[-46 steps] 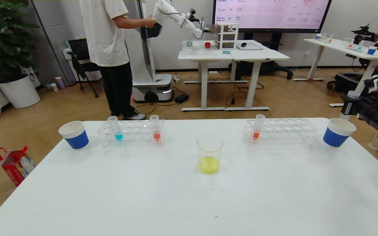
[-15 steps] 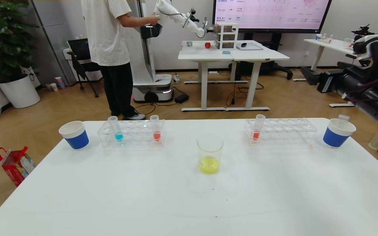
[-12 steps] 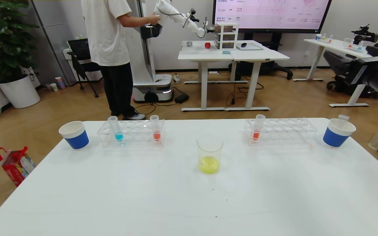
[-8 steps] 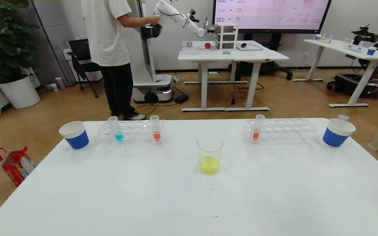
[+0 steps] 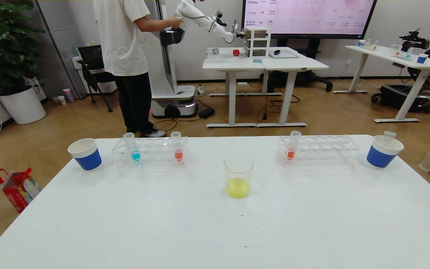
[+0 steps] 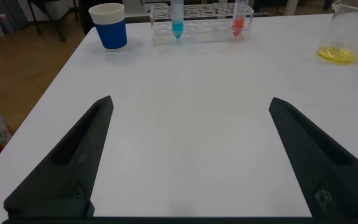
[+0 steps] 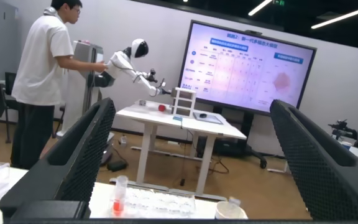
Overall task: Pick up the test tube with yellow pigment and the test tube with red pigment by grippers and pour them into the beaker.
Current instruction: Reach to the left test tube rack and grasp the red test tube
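The beaker (image 5: 239,178) stands mid-table with yellow liquid in its bottom. A test tube with red pigment (image 5: 177,146) stands in the left rack (image 5: 149,152), and another (image 5: 293,145) in the right rack (image 5: 323,150). No tube holding yellow pigment shows. Neither gripper appears in the head view. My left gripper (image 6: 191,101) is open and empty over bare table, well short of the left rack (image 6: 204,28) and the beaker (image 6: 344,34). My right gripper (image 7: 191,107) is open and empty, raised in front of the right rack (image 7: 157,200) and its red tube (image 7: 118,196).
A tube with blue liquid (image 5: 133,147) stands in the left rack. Blue-and-white paper cups sit at the far left (image 5: 85,154) and far right (image 5: 383,151); a clear, empty-looking tube (image 5: 388,136) sticks out of the right one. A person and another robot stand beyond the table.
My right arm, seen at the upper right of the head view a second ago, has swung away to the right and out of that view. The clear tube has gone from my right gripper into the right cup; nothing else on the table has moved.
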Controlling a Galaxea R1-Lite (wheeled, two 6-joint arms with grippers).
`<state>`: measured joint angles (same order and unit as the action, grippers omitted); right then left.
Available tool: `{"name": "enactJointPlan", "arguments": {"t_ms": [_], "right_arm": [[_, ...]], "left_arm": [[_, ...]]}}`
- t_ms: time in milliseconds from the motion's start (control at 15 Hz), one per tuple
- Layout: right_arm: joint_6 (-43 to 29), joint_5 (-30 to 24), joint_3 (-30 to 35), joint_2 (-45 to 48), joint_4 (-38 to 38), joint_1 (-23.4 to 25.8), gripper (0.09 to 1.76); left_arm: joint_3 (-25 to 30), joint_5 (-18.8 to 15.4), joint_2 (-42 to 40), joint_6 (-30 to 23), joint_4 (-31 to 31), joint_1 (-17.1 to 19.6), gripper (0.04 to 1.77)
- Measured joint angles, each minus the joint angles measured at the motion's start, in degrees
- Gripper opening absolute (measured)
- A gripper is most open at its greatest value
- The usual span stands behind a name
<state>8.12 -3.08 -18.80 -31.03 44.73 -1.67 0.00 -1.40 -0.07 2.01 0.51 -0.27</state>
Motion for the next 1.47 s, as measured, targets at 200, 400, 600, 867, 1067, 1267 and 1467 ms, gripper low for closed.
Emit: {"name": "enactJointPlan", "arguments": {"t_ms": [200,400,600,867,1067,1267,1467], "right_arm": [[1.1,-0.7,1.6,12.5,-14.2,0.1,1.74],[1.7,-1.3,3.5,23.5,-25.2,0.5,1.74],[1.3,-1.3,9.4,29.0,-28.8,0.9,1.74],[1.2,-0.3,18.0,30.9,-37.8,1.0,1.74],[-1.7,0.9,18.6,31.0,-45.1,1.1,1.74],[-2.5,1.1,18.7,31.1,-45.2,1.0,1.74],[-2.6,1.1,18.8,31.1,-45.2,1.0,1.74]], "left_arm": [[0.0,0.0,0.0,0.0,0.0,0.0,1.75],[0.0,0.0,0.0,0.0,0.0,0.0,1.75],[0.0,0.0,0.0,0.0,0.0,0.0,1.75],[0.0,0.0,0.0,0.0,0.0,0.0,1.75],[0.0,0.0,0.0,0.0,0.0,0.0,1.75],[0.0,0.0,0.0,0.0,0.0,0.0,1.75],[0.0,0.0,0.0,0.0,0.0,0.0,1.75]]}}
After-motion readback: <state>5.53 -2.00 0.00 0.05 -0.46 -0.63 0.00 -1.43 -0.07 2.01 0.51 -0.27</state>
